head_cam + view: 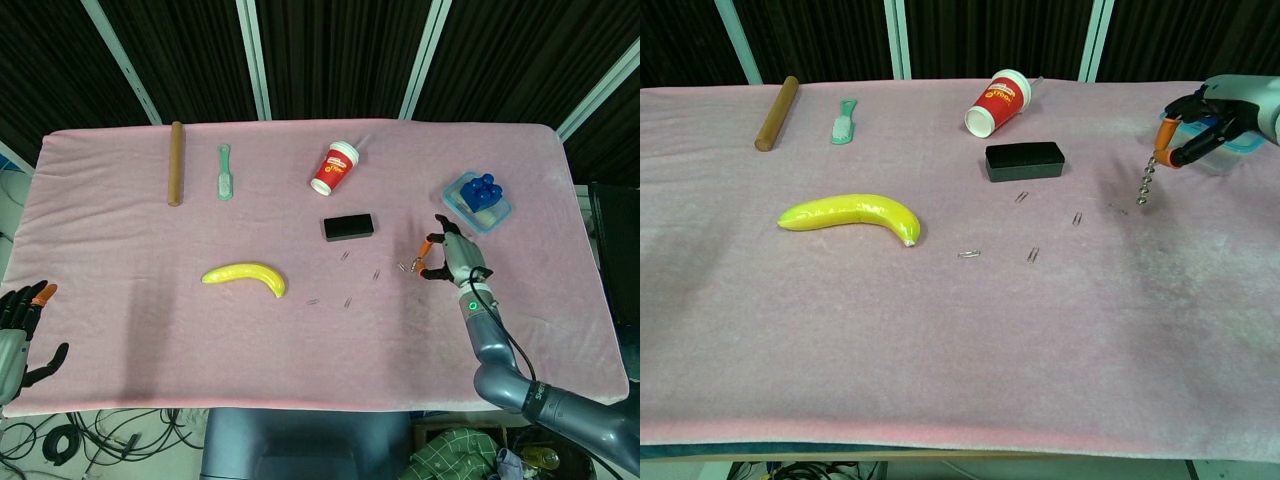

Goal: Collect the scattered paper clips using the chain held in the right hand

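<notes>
Right hand [1202, 120] pinches chain [1147, 184]; left hand [22, 335], fingers apart, head view only.

Pink cloth-covered table [150, 330], items scattered.
Yellow banana [245, 276], black rectangular box [348, 227], tipped red paper cup [335, 167], small metal paper clips [969, 254].

left robot hand [22, 335] cropped at frame edge, paper clips [969, 254] too small to detail
</notes>
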